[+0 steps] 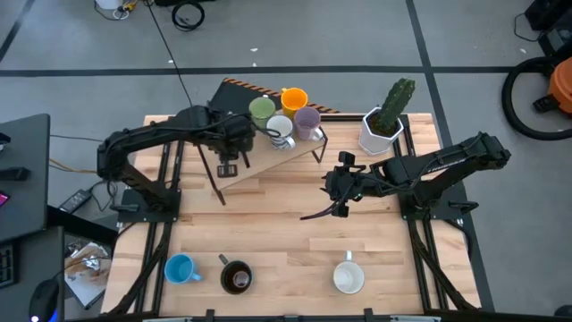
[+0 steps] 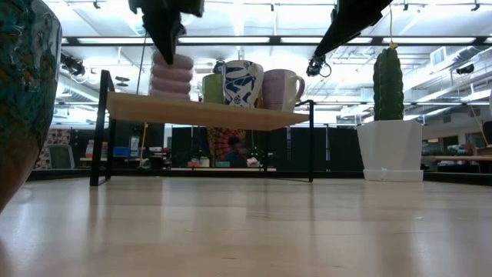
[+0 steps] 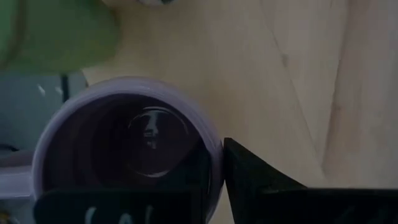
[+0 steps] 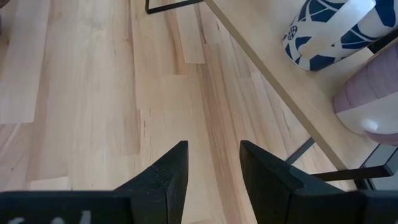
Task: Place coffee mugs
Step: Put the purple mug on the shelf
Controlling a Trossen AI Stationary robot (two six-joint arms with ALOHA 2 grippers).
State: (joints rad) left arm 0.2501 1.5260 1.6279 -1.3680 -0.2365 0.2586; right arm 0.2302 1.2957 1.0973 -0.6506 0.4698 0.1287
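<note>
Surface (image 1: 295,224): pale wood planks; its near edge is cut off in the high view.

Shelf (image 1: 268,161): low wooden board on black legs at the far side of the surface. Its left part is hidden under the left arm from above.

Left arm (image 1: 152,139): reaches from the left across the shelf, wrist bent down. Left gripper (image 3: 214,180) has its jaws pinching the rim of a lilac mug (image 3: 130,155), 1 finger inside and 1 outside the wall. From above this mug cannot be seen; in the low view its ribbed body (image 2: 171,75) sits on the shelf's left part, just under the gripper.

Right arm (image 1: 447,165): stretched in from the right, held above the bare surface right of the shelf. Right gripper (image 4: 211,165) hangs with jaws spread, holding nothing.

Cactus pot (image 1: 382,130): white, at the far right, beside the shelf's end.

Mugs on the shelf's right part, clustered: orange (image 1: 294,98), green (image 1: 261,110), a 2nd lilac (image 1: 307,119), white with blue pattern (image 1: 280,130). Orange is hidden behind the others in the low view.

Mugs near the front edge, well apart: blue (image 1: 180,268), dark brown (image 1: 236,276), white (image 1: 349,276). A dark glazed mug wall (image 2: 23,85) fills the low view's left edge, cut off; which mug cannot be told.
</note>
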